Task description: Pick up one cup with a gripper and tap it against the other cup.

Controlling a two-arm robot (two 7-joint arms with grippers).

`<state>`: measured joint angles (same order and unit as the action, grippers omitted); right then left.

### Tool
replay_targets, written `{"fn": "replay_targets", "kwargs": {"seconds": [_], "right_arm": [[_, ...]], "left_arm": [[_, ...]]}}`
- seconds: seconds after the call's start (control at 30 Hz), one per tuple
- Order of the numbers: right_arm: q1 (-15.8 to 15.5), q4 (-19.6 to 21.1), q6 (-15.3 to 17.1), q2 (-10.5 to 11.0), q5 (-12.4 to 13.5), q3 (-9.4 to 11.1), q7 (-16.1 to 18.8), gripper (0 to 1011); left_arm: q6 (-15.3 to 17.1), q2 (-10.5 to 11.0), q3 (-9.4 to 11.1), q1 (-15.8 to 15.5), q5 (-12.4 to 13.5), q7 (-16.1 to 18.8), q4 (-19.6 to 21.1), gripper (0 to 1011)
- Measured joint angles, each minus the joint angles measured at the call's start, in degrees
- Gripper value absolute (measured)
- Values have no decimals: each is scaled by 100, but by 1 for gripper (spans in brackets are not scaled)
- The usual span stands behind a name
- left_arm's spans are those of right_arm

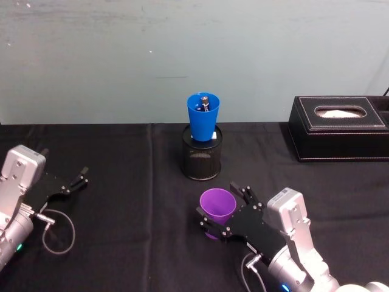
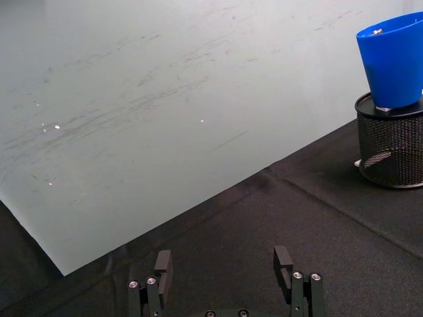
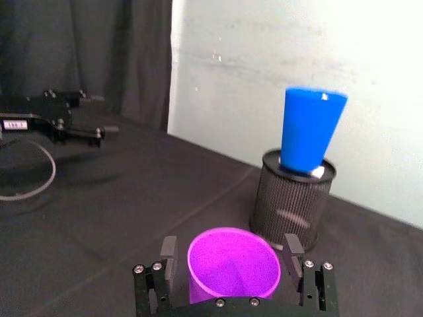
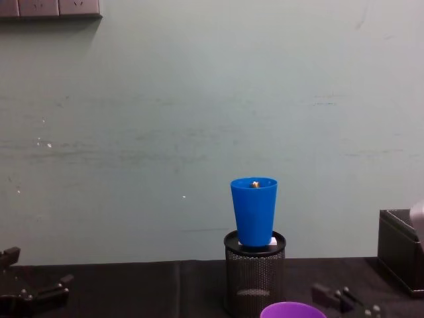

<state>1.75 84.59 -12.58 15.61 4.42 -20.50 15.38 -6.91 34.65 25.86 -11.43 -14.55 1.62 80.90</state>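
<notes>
Right gripper (image 1: 226,211) straddles purple cup (image 1: 218,205), fingers either side; grasp closure unclear. Blue cup (image 1: 203,117) sits atop mesh holder (image 1: 202,159). Step: pickup. Next: lift w/ cup, tap against blue.

L wrist cam: left gripper (image 2: 225,274) idle over black tablecloth (image 2: 277,218), jaws apart, nothing btwn them.
Blue cup (image 2: 391,63) upright, seated in top of black mesh pen holder (image 2: 391,148), well apart from gripper; small whitish bit at cup base, can't tell what. Pale grey-green wall (image 2: 165,99) w/ scuff marks behind, cloth edge running diagonally below it.
</notes>
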Motion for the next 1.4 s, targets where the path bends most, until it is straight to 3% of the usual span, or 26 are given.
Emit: {"fn": "replay_targets", "kwargs": {"seconds": [0.27, 0.5, 0.67, 0.8, 1.13, 1.4], "right_arm": [[-118, 408, -139, -39, -173, 137, -26, 1002], [-419, 773, -67, -274, -545, 605, -818, 1003], [-614, 780, -52, -569, -698, 1015, -1474, 1003], [-690, 696, -37, -733, -745, 1230, -1748, 1003], [-707, 389, 2, -920, -835, 1516, -1891, 1003], [-708, 344, 2, -925, -858, 1540, -1879, 1002]], "left_arm": [[0, 0, 0, 0, 0, 0, 0, 1000], [0, 0, 0, 0, 0, 0, 0, 1000], [0, 0, 0, 0, 0, 0, 0, 1000], [0, 0, 0, 0, 0, 0, 0, 1000], [0, 0, 0, 0, 0, 0, 0, 1000], [0, 0, 0, 0, 0, 0, 0, 1000]]}}
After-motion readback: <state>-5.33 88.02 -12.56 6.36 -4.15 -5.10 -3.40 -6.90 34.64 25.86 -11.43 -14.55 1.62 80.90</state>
